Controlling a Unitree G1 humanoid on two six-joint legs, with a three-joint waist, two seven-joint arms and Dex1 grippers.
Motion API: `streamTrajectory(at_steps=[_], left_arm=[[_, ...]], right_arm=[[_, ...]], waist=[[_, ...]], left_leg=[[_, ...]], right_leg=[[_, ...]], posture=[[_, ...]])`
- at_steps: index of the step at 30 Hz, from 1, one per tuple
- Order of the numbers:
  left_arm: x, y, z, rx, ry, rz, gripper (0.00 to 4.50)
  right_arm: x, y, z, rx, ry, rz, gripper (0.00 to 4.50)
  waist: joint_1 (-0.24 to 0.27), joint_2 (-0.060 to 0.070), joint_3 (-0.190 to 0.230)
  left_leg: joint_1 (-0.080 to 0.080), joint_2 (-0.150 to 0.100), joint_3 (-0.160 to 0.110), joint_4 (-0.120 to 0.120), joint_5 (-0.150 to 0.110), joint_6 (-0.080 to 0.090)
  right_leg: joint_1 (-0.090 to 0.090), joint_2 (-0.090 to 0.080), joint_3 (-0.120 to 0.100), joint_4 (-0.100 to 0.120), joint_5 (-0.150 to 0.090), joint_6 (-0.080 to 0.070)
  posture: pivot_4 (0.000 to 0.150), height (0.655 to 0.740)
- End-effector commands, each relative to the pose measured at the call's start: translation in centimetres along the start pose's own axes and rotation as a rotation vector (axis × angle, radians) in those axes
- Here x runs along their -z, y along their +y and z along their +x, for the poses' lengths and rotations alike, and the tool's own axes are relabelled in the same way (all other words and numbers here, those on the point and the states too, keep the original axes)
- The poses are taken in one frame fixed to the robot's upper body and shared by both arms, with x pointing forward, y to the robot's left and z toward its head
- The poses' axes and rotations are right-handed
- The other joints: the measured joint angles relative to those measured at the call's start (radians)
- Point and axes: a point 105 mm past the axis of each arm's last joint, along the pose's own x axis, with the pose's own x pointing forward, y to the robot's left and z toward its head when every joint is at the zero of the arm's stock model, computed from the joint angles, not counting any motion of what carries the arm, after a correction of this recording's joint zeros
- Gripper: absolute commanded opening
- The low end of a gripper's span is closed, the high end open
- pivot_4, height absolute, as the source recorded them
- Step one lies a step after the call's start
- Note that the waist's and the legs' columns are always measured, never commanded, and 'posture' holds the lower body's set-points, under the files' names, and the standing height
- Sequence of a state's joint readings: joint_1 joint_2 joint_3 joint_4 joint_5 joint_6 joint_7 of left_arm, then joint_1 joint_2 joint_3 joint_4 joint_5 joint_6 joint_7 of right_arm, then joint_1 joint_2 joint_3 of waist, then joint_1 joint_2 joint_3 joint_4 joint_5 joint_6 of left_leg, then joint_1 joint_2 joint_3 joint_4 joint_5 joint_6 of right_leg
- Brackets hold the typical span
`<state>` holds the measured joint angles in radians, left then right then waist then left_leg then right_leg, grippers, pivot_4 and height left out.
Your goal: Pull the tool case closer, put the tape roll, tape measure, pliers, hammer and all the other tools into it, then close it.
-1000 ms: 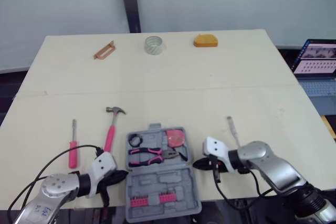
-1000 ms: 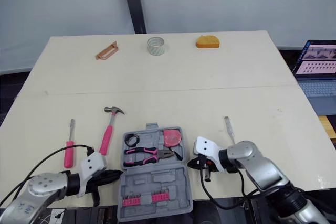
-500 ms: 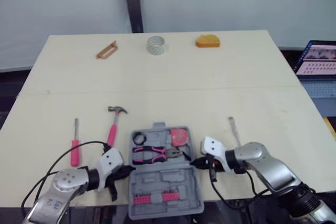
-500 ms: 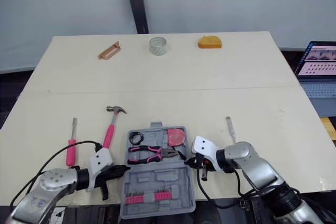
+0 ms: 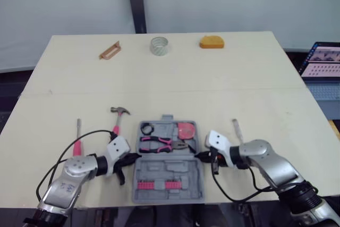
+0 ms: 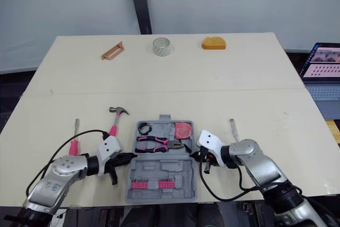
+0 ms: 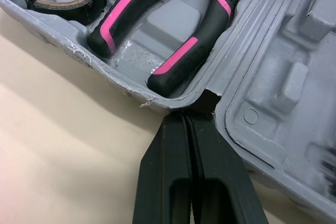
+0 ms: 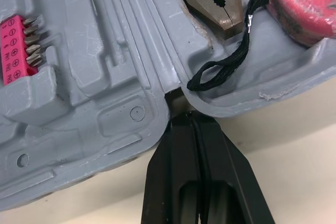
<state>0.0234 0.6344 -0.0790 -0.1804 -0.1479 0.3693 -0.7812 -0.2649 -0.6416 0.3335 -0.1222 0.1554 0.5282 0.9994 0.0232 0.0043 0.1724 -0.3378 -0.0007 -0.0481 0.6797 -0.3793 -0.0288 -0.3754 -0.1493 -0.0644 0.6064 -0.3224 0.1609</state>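
1. Head camera: the tool case (image 5: 169,169) lies open and flat at the near edge of the table (image 5: 239,83), between the two grippers. The left gripper (image 5: 133,159) is at the left end of the hinge line. The right gripper (image 5: 201,156) is at the right end of the same line.
2. Same view: the far half of the case holds a small black tape roll (image 5: 146,128), the pliers (image 5: 159,143) and a pink tape measure (image 5: 186,129). The near half holds a row of pink bits (image 5: 158,185).
3. Same view: the hammer (image 5: 117,122) lies on the table just left of the case. The pink screwdriver (image 5: 78,143) is further left, and a thin metal tool (image 5: 236,129) lies right of the case. At the far edge are a brown handle-shaped piece (image 5: 109,51), a clear tape roll (image 5: 158,45) and an orange object (image 5: 211,41).
4. Left wrist camera: the two black fingers (image 7: 168,150) are pressed together with nothing between them. Their tips touch the case at the hinge notch. The pliers' handles lie in the compartment just beyond, and the black roll is in the next one.
5. Right wrist camera: these fingers (image 8: 215,156) are also clenched and hold nothing, with the tips at the hinge notch. Just beyond them are the nose of the pliers and the black strap (image 8: 226,59) of the tape measure.
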Motion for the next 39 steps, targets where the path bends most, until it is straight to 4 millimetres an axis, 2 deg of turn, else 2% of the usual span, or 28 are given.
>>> streamTrajectory(at_steps=[1,8,39], left_arm=[[-0.5,-0.3,0.6,0.012,-0.027,0.022,0.10],[-1.1,0.7,1.0,-0.023,-0.055,0.043,0.10],[-1.8,1.2,1.4,-0.061,-0.094,0.042,0.10]], right_arm=[[-1.3,-0.5,0.2,0.023,-0.046,-0.034,0.07],[-1.7,-1.2,0.5,0.036,-0.053,-0.045,0.07],[-2.3,-2.1,0.8,0.082,-0.067,-0.062,0.07]], waist=[[0.000,0.000,0.000],[0.001,0.000,0.000],[-0.003,0.000,0.000]], left_leg=[[0.000,0.000,0.000,0.000,0.000,0.000],[0.000,0.000,0.000,0.000,0.000,0.000],[0.000,0.000,0.000,0.000,0.000,0.000]], right_leg=[[0.000,0.000,0.000,0.000,0.000,0.000],[0.000,0.000,0.000,0.000,0.000,0.000],[0.000,0.000,0.000,0.001,0.000,0.000]], posture=[[0.150,0.7400],[0.150,0.7400],[0.150,0.7400]])
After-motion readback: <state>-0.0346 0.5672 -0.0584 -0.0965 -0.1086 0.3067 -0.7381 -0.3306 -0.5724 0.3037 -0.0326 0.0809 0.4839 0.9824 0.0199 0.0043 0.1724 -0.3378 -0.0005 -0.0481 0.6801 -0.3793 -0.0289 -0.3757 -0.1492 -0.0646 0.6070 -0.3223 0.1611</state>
